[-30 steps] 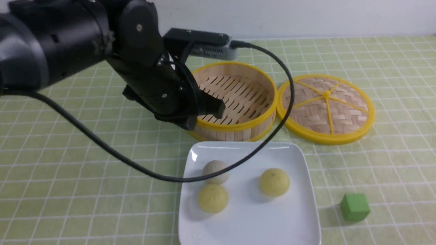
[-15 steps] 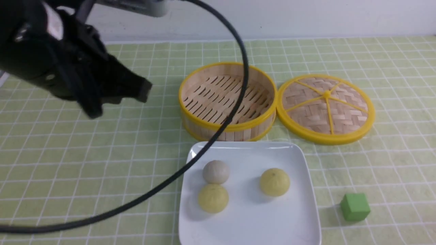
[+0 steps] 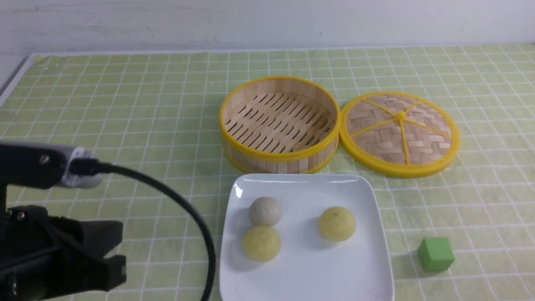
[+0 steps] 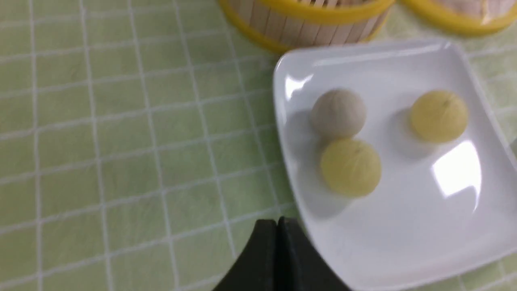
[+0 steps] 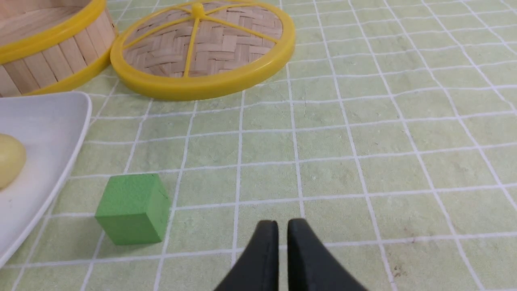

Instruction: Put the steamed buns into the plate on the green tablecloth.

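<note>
In the front view, the left arm (image 3: 54,242) has dropped toward the near left, baring the cloth (image 3: 159,104) and the whole steamer (image 3: 280,119) it partly hid earlier. The three buns lie where they did, on the plate (image 3: 309,267): a greyish bun (image 3: 265,211), a yellow bun (image 3: 261,243) just nearer the camera, and another yellow bun (image 3: 337,224) to their right. All are rounded domes, dome up, with no clear long axis.

In the left wrist view, the left gripper (image 4: 281,222) is closed, holding nothing, beside the plate.

In the right wrist view, the right gripper (image 5: 283,224) is slightly open above the cloth, the green cube (image 5: 133,208) near it.
</note>
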{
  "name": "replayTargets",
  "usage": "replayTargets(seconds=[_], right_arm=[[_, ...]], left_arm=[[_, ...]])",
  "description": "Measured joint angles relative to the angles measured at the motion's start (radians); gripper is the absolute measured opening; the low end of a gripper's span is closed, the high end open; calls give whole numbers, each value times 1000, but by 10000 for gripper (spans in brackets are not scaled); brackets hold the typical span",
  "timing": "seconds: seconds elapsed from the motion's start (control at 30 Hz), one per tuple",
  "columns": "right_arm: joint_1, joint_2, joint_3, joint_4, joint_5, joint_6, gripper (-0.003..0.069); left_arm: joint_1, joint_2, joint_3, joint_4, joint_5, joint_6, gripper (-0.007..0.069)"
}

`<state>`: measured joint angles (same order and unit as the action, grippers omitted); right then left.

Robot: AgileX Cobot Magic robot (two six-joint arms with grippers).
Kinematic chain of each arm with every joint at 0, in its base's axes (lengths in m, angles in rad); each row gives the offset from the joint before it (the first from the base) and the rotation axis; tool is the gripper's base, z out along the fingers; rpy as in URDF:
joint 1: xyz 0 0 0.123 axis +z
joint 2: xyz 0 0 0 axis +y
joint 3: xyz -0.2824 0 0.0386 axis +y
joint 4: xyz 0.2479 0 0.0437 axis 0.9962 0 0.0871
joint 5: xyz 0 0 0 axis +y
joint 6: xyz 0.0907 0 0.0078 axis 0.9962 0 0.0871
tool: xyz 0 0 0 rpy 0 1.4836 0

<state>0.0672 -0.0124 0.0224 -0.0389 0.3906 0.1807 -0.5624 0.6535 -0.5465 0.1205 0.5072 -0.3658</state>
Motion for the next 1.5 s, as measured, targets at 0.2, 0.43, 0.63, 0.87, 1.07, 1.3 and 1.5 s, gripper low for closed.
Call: replayTargets(seconds=[0.2,0.43,0.63,0.87,1.07,1.3,1.5], right_arm=[[0,0,0,0,0,0,65],[0,0,0,0,0,0,76],[0,0,0,0,0,0,84],[0,0,-1,0,2,0,95],[0,0,-1,0,4,0,101],[0,0,-1,0,4,0,111],[0,0,-1,0,4,0,117]], left_arm=[[0,-43,92,-2,-304,-4,5],[0,-43,107,4,-329,-4,14],[0,-43,107,5,-281,-4,19],[0,-38,127,13,-248,-4,20],[8,-56,158,89,-204,-4,21],[211,-273,289,101,-193,0,30],[361,-478,459,100,-177,4,36]])
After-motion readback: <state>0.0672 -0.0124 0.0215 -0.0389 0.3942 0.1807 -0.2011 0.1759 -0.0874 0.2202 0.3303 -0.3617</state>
